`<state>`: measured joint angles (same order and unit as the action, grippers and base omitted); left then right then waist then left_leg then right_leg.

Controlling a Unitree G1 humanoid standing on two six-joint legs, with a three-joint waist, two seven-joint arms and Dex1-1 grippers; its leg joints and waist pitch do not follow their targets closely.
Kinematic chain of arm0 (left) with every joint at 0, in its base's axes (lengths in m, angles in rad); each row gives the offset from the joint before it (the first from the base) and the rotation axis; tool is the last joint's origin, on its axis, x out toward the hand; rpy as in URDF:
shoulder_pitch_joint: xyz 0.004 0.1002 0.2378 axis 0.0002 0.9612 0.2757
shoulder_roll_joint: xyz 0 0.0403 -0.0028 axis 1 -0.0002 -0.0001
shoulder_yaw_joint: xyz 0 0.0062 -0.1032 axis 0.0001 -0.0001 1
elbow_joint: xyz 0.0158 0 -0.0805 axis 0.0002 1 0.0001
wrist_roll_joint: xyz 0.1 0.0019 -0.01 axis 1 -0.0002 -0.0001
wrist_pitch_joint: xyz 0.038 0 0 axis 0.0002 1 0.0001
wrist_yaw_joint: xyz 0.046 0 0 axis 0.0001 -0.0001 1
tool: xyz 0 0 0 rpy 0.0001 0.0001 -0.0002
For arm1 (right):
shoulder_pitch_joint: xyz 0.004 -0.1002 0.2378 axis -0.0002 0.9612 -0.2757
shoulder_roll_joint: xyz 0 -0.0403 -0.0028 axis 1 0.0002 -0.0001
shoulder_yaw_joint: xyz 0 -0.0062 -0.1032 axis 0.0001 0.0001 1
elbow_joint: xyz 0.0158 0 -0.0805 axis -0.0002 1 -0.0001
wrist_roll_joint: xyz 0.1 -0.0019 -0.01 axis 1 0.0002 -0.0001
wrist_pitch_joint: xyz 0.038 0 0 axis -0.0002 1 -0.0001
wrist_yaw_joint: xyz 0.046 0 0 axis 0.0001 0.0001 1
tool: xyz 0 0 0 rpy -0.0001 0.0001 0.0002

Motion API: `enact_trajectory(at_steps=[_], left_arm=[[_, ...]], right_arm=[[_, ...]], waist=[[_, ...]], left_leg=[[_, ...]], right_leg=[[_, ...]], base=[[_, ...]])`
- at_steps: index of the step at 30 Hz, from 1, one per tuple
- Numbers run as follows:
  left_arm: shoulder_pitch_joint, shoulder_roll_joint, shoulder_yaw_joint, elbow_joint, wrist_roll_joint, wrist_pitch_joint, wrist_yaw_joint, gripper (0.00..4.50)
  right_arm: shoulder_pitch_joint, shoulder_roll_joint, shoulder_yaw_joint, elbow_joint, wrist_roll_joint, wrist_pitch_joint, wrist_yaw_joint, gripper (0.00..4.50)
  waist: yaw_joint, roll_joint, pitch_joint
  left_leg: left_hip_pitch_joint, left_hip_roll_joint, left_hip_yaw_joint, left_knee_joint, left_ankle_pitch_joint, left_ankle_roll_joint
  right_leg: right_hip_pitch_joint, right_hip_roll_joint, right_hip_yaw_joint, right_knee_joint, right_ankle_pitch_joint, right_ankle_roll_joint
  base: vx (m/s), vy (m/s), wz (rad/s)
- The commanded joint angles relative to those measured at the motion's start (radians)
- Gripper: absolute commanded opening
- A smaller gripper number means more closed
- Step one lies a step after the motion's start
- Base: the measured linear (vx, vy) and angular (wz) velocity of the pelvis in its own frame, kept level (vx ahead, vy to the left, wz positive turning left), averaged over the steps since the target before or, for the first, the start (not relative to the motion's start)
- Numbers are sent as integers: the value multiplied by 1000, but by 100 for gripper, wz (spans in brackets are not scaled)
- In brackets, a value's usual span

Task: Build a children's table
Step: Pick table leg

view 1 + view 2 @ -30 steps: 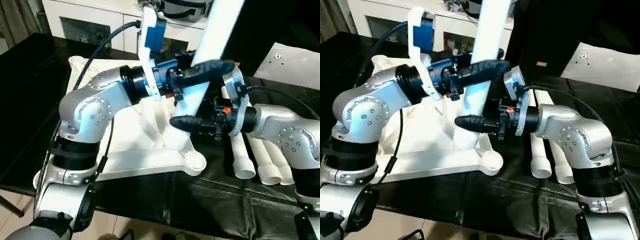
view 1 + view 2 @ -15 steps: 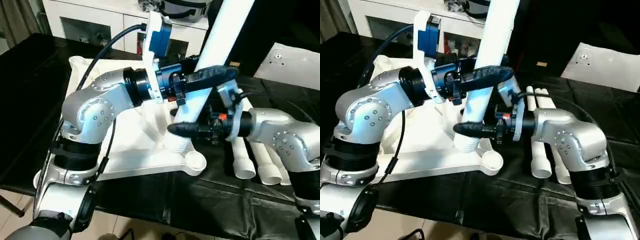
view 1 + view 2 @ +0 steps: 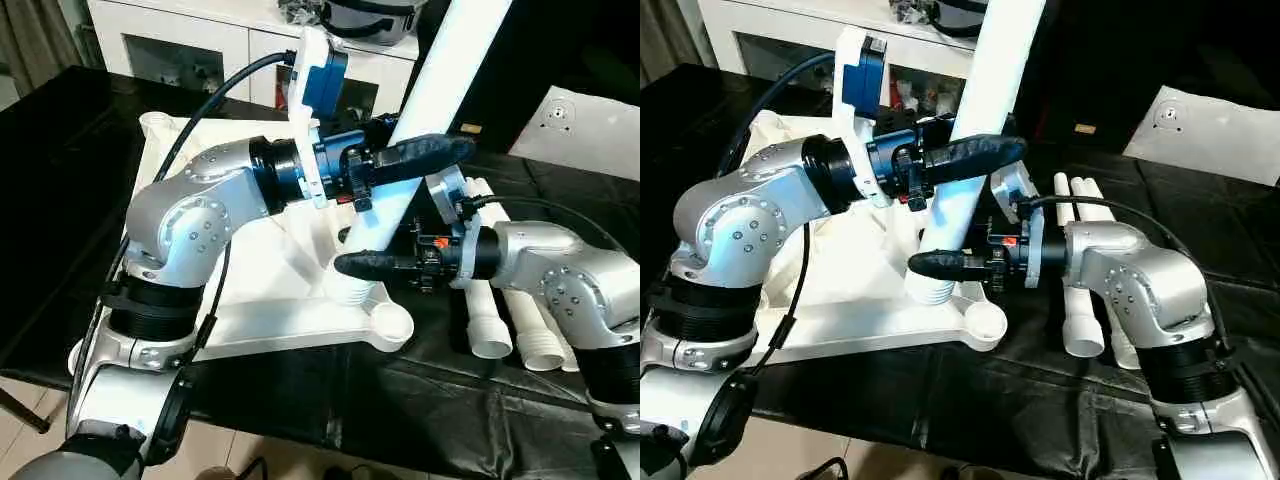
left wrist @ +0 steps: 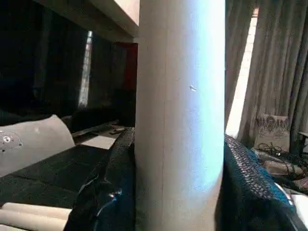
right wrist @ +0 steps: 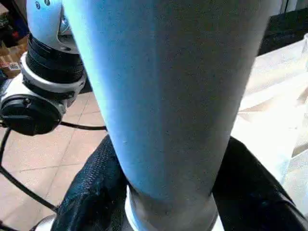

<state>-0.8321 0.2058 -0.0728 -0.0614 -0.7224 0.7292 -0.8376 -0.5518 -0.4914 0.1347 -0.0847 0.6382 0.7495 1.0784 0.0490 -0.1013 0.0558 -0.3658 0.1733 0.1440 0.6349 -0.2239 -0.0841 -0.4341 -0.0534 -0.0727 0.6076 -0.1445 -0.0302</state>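
Tabletop (image 3: 300, 320): white, upside down on black-covered table (image 3: 420, 420); ribbed underside up, round corner socket (image 3: 392, 325) at near corner, towards R arm.
Held leg (image 3: 440, 75): long white tapered tube, tilted, top leaning away from L arm; lower ribbed end (image 3: 928, 290) down on tabletop, just beside the near corner socket, on L-arm side. Seated or only resting: can't tell.
L gripper (image 3: 400, 170): reaching across above tabletop; jaws clamped on held leg abt mid-height, black finger (image 4: 108, 192) pressed to each side in L wrist view.
R gripper (image 3: 960, 255): low on held leg, just above tabletop, below L gripper; jaws closed round leg near ribbed end, fingers (image 5: 91, 192) hugging both sides in R wrist view.
Spare legs (image 3: 505, 310): three white tubes lying side by side on table, beside tabletop on R-arm side, partly behind R forearm; open ends towards robot.
White panel (image 3: 590, 125): standing upright, beyond spare legs, well apart from tabletop.
White cabinet (image 3: 190, 40): behind table, beyond far edge of tabletop.
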Motion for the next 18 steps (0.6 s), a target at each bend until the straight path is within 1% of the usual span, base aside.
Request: enact_trajectory(at_steps=[1,2,3,4,5,11,12,13,15,16,17,18], left_arm=[[-22,-6,-15,-8,3,4,-8,180],[-22,-5,-15,-8,3,4,-9,180],[-21,-2,-15,-10,2,4,-11,180],[-18,2,-19,-14,3,4,-18,180],[-17,3,-20,-16,3,5,-20,180],[-13,10,-28,-22,5,7,-31,180],[-12,11,-30,-23,7,6,-32,180],[-12,12,-30,-23,7,6,-34,180],[-12,13,-31,-23,8,5,-35,180],[-13,13,-30,-22,8,5,-36,180],[-14,14,-31,-20,8,5,-37,180],[-14,14,-31,-20,8,5,-37,180]], right_arm=[[-3,-4,-20,3,14,-11,0,255],[-5,-1,-24,3,20,-6,-2,269],[-7,3,-30,3,29,2,-4,269],[-9,4,-32,4,33,5,-5,289],[-9,4,-32,4,33,7,-6,297],[-9,6,-43,7,42,11,5,301],[-9,7,-47,6,47,13,9,273],[-8,7,-47,5,48,14,12,273],[-8,6,-46,5,49,14,14,254],[-8,6,-45,5,49,15,15,254],[-7,5,-42,6,49,15,14,232],[-7,5,-42,6,49,15,14,227]], waist=[[3,10,-75],[4,9,-75],[4,12,-74],[5,10,-75],[5,10,-75],[7,11,-75],[7,11,-75],[7,13,-75],[7,12,-75],[7,12,-74],[8,13,-75],[9,12,-75]], left_leg=[[-6,40,1,-67,-30,36],[-6,40,1,-67,-30,36],[-5,41,1,-68,-31,36],[-5,41,1,-67,-33,38],[-4,41,1,-68,-32,38],[-6,39,1,-68,-33,33],[-5,40,1,-68,-33,34],[-6,40,1,-68,-32,33],[-5,40,1,-68,-32,33],[-5,41,1,-68,-33,33],[-5,40,1,-68,-35,31],[-6,39,1,-67,-33,31]], right_leg=[[84,-70,44,-73,-330,-108],[84,-70,44,-73,-330,-109],[83,-71,44,-73,-329,-112],[83,-70,44,-73,-328,-112],[83,-70,44,-73,-327,-112],[84,-70,44,-74,-333,-107],[84,-70,44,-74,-332,-107],[84,-70,45,-73,-330,-108],[83,-70,44,-72,-321,-113],[84,-70,44,-72,-322,-113],[84,-70,44,-73,-327,-112],[85,-70,44,-73,-326,-111]], base=[[0,0,0],[0,0,0],[0,0,0],[0,0,0],[0,0,0],[0,0,0],[0,0,0],[0,0,0],[0,0,0],[0,0,0],[0,0,0],[0,0,0]])
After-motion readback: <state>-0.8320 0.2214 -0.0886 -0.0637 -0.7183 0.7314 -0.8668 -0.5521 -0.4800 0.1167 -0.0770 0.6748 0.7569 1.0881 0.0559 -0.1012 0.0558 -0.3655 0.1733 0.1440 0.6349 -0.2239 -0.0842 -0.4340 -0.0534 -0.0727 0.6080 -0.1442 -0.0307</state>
